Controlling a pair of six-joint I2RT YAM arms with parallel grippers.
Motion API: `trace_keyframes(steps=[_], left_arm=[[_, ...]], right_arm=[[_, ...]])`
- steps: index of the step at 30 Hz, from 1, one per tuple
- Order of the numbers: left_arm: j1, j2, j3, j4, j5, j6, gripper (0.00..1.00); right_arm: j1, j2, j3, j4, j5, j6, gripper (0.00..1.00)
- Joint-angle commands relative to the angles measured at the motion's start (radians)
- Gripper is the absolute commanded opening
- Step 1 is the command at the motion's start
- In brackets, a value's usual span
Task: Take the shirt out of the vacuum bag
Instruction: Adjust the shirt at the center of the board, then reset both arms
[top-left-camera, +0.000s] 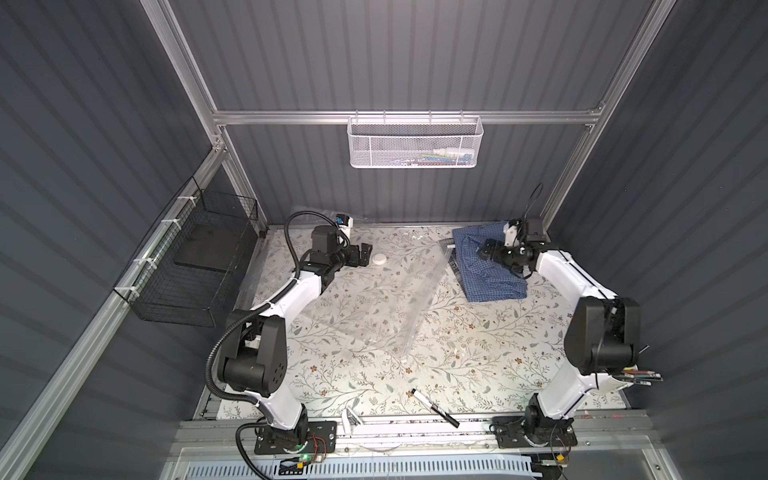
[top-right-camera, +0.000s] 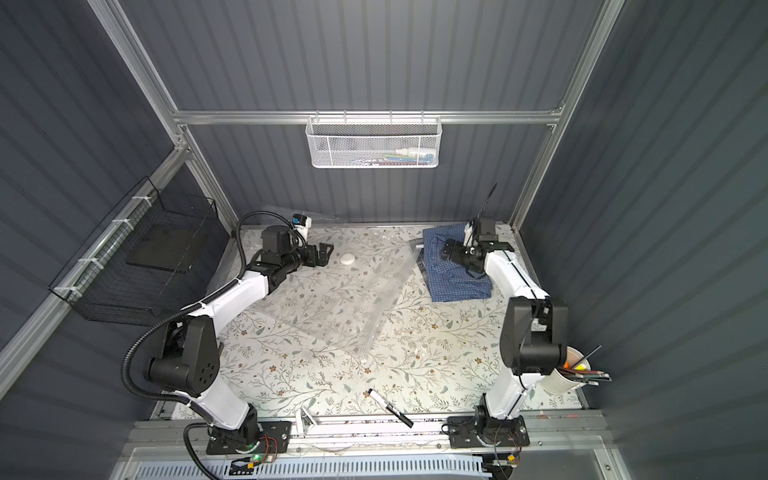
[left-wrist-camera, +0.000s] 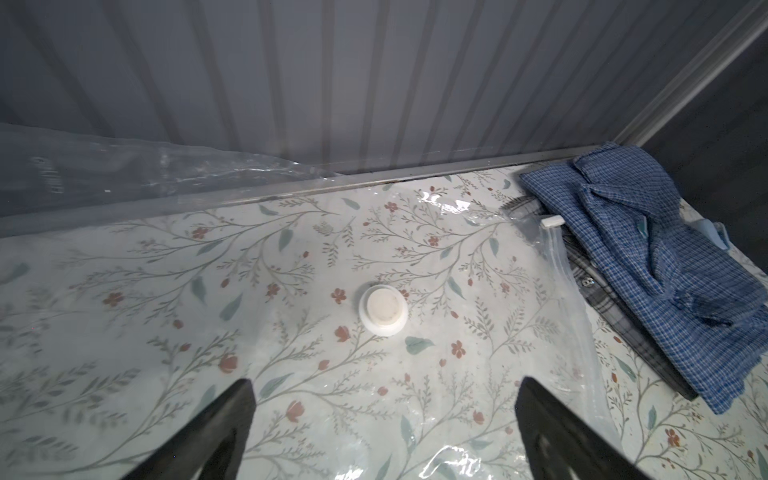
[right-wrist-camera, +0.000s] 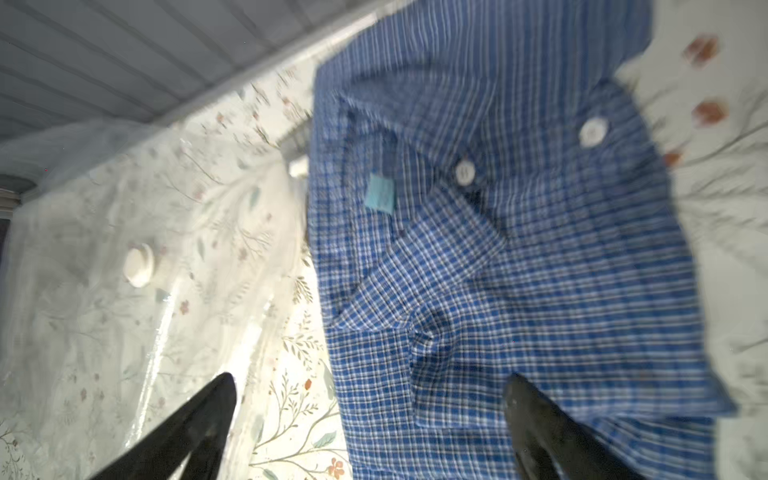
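Lying flat on your counter (top-left-camera: 478, 353), the vacuum bag (top-left-camera: 374, 299) runs far-left to its valve cap (top-left-camera: 379, 259), just beside the left gripper (top-left-camera: 365, 254), jaws spread and empty. Far right, the shirt (top-left-camera: 494, 284) sits at the bag's edge under the right gripper (top-left-camera: 483, 252), likewise spread.

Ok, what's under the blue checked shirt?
Grey plaid fabric pokes out beneath the blue checked shirt, beside the zip edge of the vacuum bag. The shirt covers the rest of it.
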Motion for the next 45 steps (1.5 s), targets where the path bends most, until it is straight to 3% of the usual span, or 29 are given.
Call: trace_keyframes(steps=[1,5,10,19,22,27,30,34,36,38,40,43,45], left_arm=[[0.063,-0.082,-0.088,0.116,-0.131,-0.044,0.99],[0.121,-0.152,-0.263,0.236,-0.322,-0.103,0.99],[0.127,-0.228,-0.461,0.338,-0.547,-0.120,0.99],[0.127,-0.283,-0.698,0.422,-0.655,-0.064,0.99],[0.128,-0.263,-0.742,0.461,-0.660,-0.046,0.99],[0.127,-0.220,-0.779,0.568,-0.638,-0.019,0.99],[0.128,-0.160,-0.780,0.687,-0.626,0.009,0.99],[0.129,-0.015,-0.751,0.816,-0.584,0.039,0.99],[0.130,0.074,-0.746,0.913,-0.545,0.060,0.99],[0.130,0.057,-0.716,0.807,-0.520,0.058,0.99],[0.130,0.086,-0.727,0.894,-0.493,0.090,0.99],[0.137,0.080,-0.704,0.830,-0.442,0.091,0.99],[0.144,0.073,-0.700,0.802,-0.426,0.087,0.99]], right_arm=[[-0.001,-0.155,-0.092,0.167,0.131,-0.084,0.99],[-0.007,-0.331,-0.361,0.448,0.219,-0.118,0.99],[-0.014,-0.434,-0.608,0.647,0.323,-0.138,0.99],[-0.044,-0.449,-0.882,0.922,0.446,-0.105,0.99],[-0.053,-0.455,-0.918,0.999,0.442,-0.120,0.99],[-0.055,-0.475,-0.956,0.961,0.447,-0.137,0.99],[-0.057,-0.471,-1.033,1.072,0.450,-0.146,0.99],[-0.071,-0.395,-1.092,1.292,0.432,-0.154,0.99],[-0.085,-0.348,-1.072,1.301,0.375,-0.155,0.99],[-0.087,-0.295,-1.063,1.339,0.341,-0.166,0.99],[-0.087,-0.275,-1.066,1.349,0.294,-0.179,0.99],[-0.087,-0.212,-1.091,1.475,0.254,-0.194,0.99],[-0.091,-0.240,-1.072,1.383,0.244,-0.192,0.99]])
